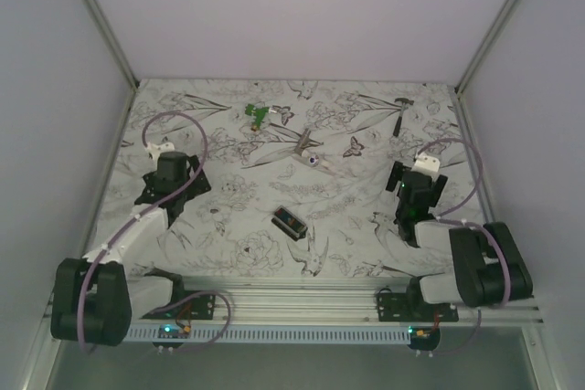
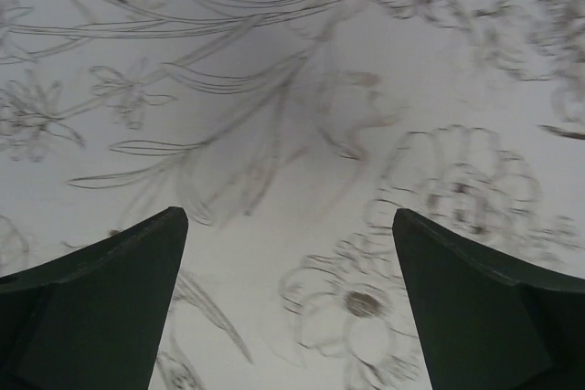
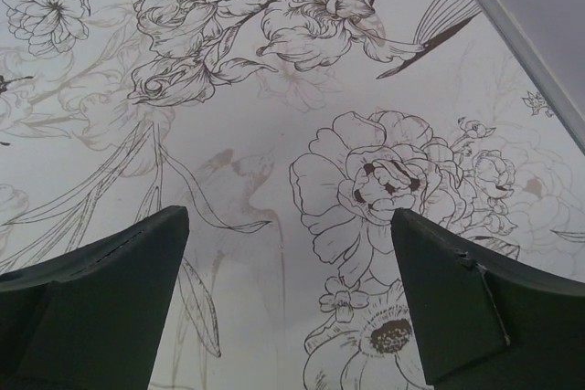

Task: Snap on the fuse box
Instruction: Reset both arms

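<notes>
- The fuse box [image 1: 291, 222] is lying flat on the flower-printed worktop [image 1: 219, 226], slightly nearer the front rail than the middle. It is sitting on a diagonal, with its red and green bits facing up.
- Nothing is touching it, and it is resting on its own roughly midway between the two arms.
- The left arm [image 1: 128, 230] is holding its jaws wide apart over bare print, with nothing between them and the box well off to their right.
- The right arm [image 1: 475, 262] is doing the same: jaws spread, empty, and the box well off to their left.
- A dark end of something is poking in at the top edge of the right wrist view; I cannot tell whether it is the box.
- To my eye the reach is only beginning. Whichever arm goes in should be turning its wrist to match the box's diagonal, so the jaws close squarely across its narrow sides.
- The snap will likely be going best with one pair of jaws steadying the body while the other is pressing straight down, since a skewed push risks sliding the box across the cloth.
- Farther back, a green clip [image 1: 259, 114] and a grey metal tool [image 1: 302, 143] are lying clear of all this.
</notes>
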`<act>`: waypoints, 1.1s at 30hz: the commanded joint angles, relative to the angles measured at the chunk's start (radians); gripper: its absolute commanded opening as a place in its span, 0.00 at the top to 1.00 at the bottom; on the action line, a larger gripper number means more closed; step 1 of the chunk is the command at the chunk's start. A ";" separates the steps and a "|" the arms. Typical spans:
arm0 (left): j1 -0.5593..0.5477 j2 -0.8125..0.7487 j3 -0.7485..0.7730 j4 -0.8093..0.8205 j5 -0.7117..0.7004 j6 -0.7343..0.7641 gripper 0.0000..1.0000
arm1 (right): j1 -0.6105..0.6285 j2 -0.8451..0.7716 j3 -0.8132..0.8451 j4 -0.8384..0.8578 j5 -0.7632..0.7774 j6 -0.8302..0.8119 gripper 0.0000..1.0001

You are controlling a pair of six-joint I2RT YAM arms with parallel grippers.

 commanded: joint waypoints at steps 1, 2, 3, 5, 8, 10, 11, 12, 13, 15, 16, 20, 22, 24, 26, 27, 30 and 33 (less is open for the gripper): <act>0.030 0.068 -0.061 0.241 -0.166 0.167 0.01 | -0.008 0.103 -0.049 0.475 0.009 -0.109 0.01; 0.037 0.105 -0.049 0.252 -0.168 0.182 0.01 | -0.010 0.098 -0.043 0.444 -0.040 -0.113 0.01; 0.041 0.158 -0.038 0.267 -0.170 0.196 0.01 | -0.012 0.106 -0.058 0.490 -0.080 -0.136 0.01; 0.055 0.240 -0.022 0.302 -0.138 0.210 0.01 | -0.013 0.100 -0.089 0.534 -0.131 -0.157 0.01; 0.061 0.302 -0.027 0.359 -0.112 0.233 0.01 | -0.016 0.101 -0.140 0.631 -0.174 -0.169 0.01; 0.062 0.281 -0.060 0.403 -0.092 0.254 0.01 | -0.031 0.123 -0.137 0.638 -0.224 -0.169 0.01; 0.062 0.261 -0.086 0.451 -0.077 0.266 0.01 | -0.036 0.157 -0.131 0.656 -0.242 -0.178 0.01; 0.062 0.240 -0.115 0.483 -0.059 0.275 0.01 | -0.036 0.188 -0.118 0.677 -0.256 -0.187 0.01; 0.062 0.219 -0.140 0.514 -0.044 0.284 0.00 | -0.044 0.174 -0.097 0.607 -0.263 -0.171 0.01; 0.062 0.185 -0.189 0.580 -0.018 0.312 0.00 | -0.067 0.179 -0.075 0.579 -0.285 -0.155 0.01; 0.062 0.180 -0.207 0.626 -0.021 0.326 0.00 | -0.071 0.169 -0.071 0.549 -0.290 -0.150 0.01; 0.063 0.251 -0.210 0.725 0.008 0.370 0.00 | -0.073 0.174 -0.072 0.556 -0.296 -0.151 0.01; 0.058 0.305 -0.196 0.747 0.056 0.397 0.00 | -0.074 0.174 -0.072 0.559 -0.296 -0.150 0.01; 0.052 0.350 -0.197 0.778 0.137 0.441 0.00 | -0.073 0.173 -0.071 0.557 -0.295 -0.150 0.01; 0.053 0.366 -0.208 0.823 0.214 0.470 0.00 | -0.075 0.173 -0.070 0.550 -0.299 -0.150 0.01; 0.058 0.372 -0.210 0.839 0.223 0.469 0.00 | -0.075 0.173 -0.069 0.549 -0.299 -0.148 0.01; 0.063 0.373 -0.211 0.841 0.232 0.467 0.00 | -0.075 0.172 -0.068 0.548 -0.300 -0.148 0.01; 0.059 0.372 -0.212 0.841 0.223 0.469 0.00 | -0.076 0.173 -0.069 0.550 -0.300 -0.149 0.01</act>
